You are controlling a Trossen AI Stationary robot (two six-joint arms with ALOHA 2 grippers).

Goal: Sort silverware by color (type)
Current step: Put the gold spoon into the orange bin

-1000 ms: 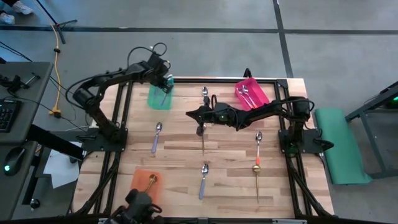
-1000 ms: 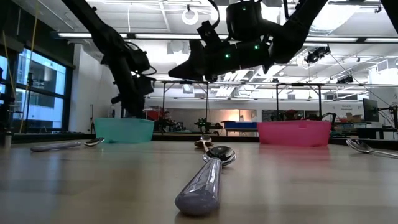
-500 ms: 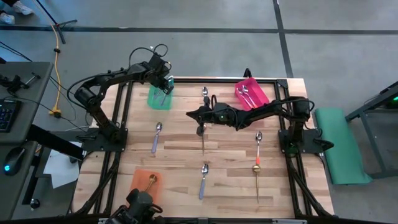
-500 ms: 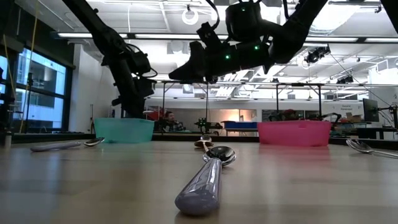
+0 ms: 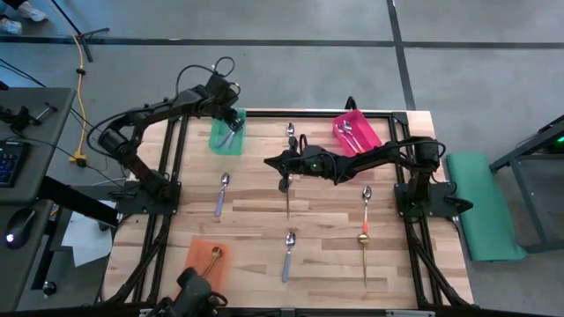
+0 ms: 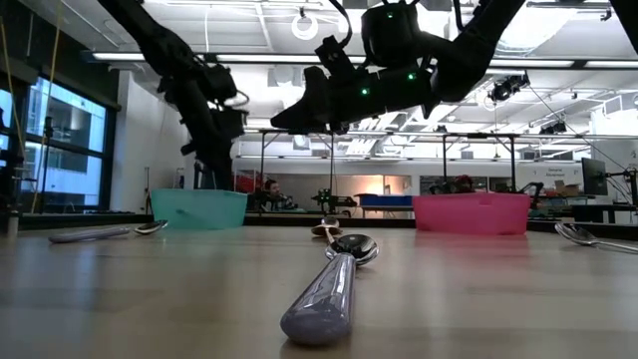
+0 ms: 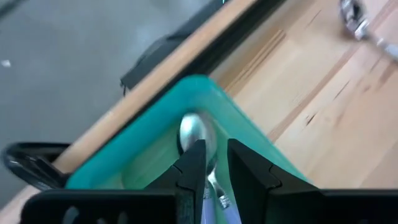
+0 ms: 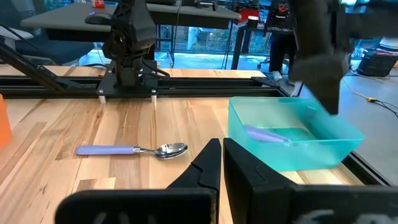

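Lifting slightly since a second ago, the left gripper (image 5: pixel 227 116) hovers over the teal bin (image 5: pixel 216 141) at 11 o'clock, fingers parted and gripping nothing, 2 lavender-handled spoons (image 7: pixel 200 140) lying inside. At table center the right gripper (image 5: pixel 271 160) hangs with fingers nearly closed, empty, above a gold spoon (image 5: pixel 286 192).

your left gripper (image 5: pixel 229 121) hangs at the far left of the surface on a bent, raised arm, its jaws a narrow gap apart. your right gripper (image 5: pixel 270 160) is stretched out toward the middle, arm nearly level and held high, with its jaws almost touching.
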